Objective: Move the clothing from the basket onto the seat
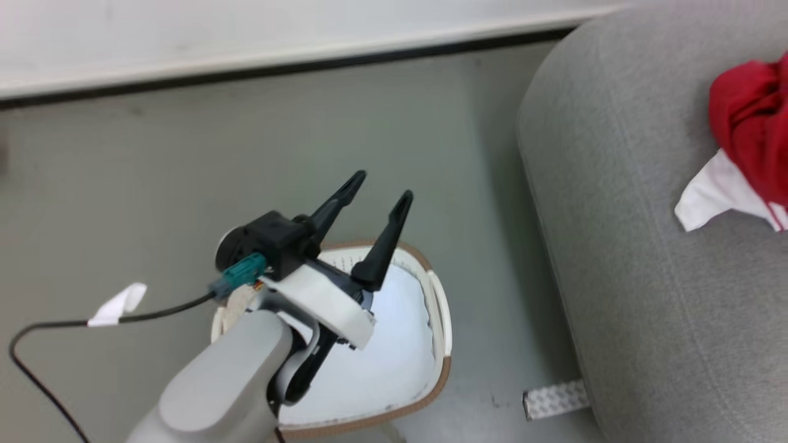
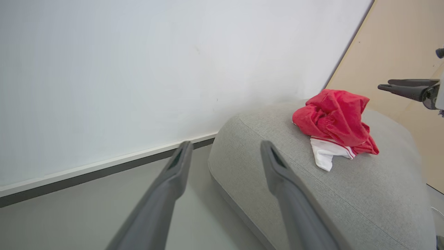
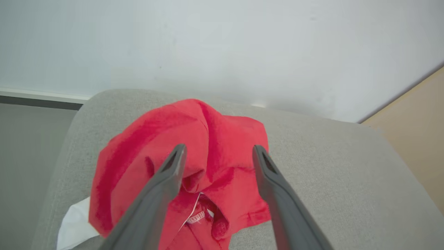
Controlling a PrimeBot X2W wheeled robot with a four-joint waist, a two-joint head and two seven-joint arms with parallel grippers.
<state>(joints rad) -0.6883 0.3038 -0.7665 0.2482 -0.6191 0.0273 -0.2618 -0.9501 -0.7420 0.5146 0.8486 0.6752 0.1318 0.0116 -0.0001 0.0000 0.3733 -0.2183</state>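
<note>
Above the clothing (image 3: 138, 149), right pincer (image 3: 219, 148) gapes, empty.

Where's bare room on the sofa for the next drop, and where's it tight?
Bare: the seat between its rounded edge by the basket and the clothing; also the seat beyond the clothing, toward the wall. Crowded: the clothing itself, with the open right claw pointing at it.

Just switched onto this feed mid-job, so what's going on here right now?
The red clothes lie in a heap on the grey sofa, and nothing is holding them. The right gripper hangs open over the heap, fingers apart. The left gripper is open too, poised above the basket on the floor. The part of the basket not hidden by the arm holds just its white liner.
</note>
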